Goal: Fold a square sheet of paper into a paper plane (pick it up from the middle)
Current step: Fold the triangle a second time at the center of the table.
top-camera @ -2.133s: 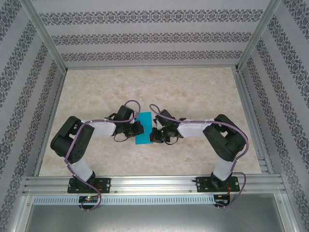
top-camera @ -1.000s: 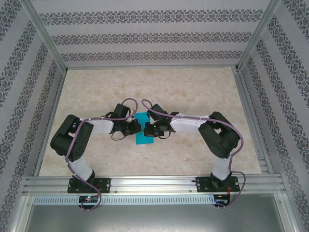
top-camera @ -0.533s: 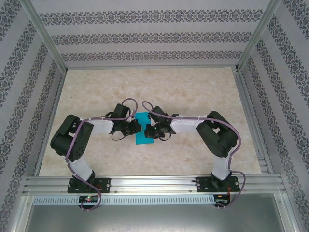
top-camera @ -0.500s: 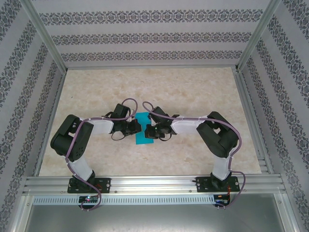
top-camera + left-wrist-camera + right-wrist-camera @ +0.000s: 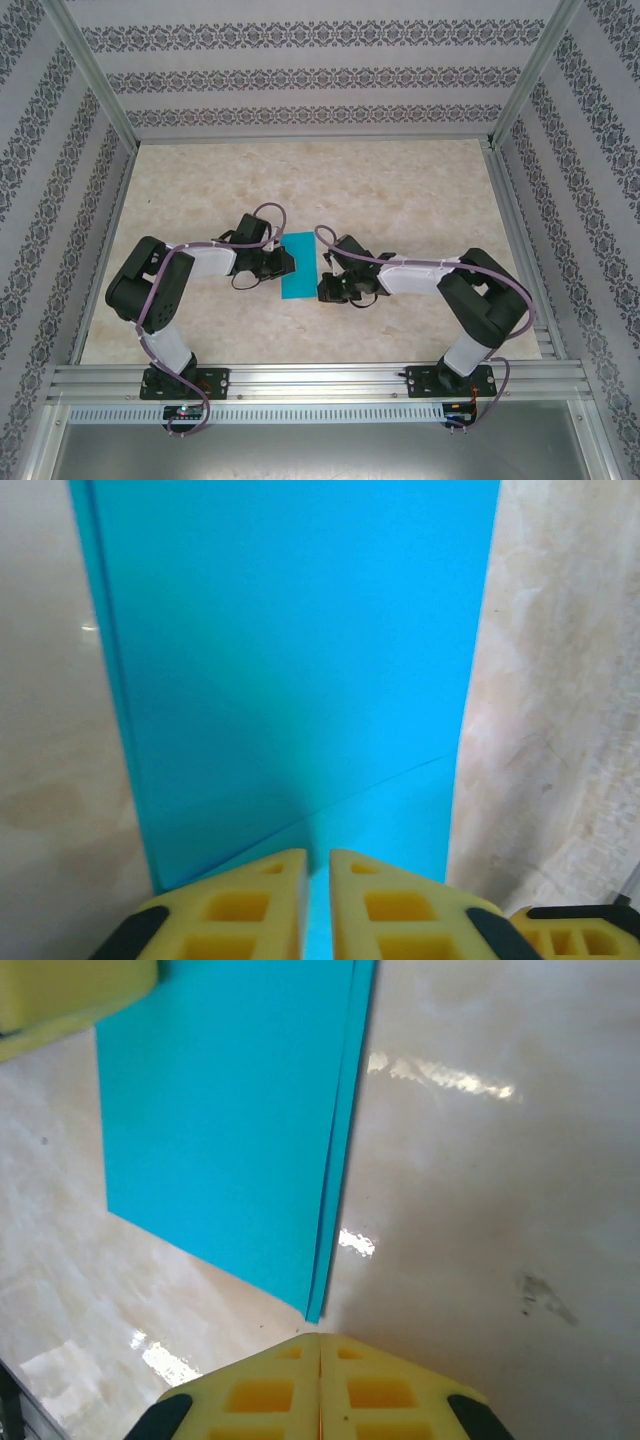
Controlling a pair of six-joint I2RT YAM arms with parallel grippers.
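1. The left gripper (image 5: 318, 898) has its two yellow fingers almost together, with a thin slit between them, and blue paper shows through this slit. The tips stand over the sheet; I cannot tell if they touch it.
2. The right gripper (image 5: 320, 1365) has its jaws pressed together and holds nothing. A corner of the sheet lies just in front of its tips.
3. The sheet of paper (image 5: 298, 266) lies flat on the table (image 5: 420, 190), folded into a narrow rectangle. The right wrist view shows two layers along one long edge. A faint slanting crease runs near the left fingers.
4. From above, the sheet is near the middle of the table, between both grippers.
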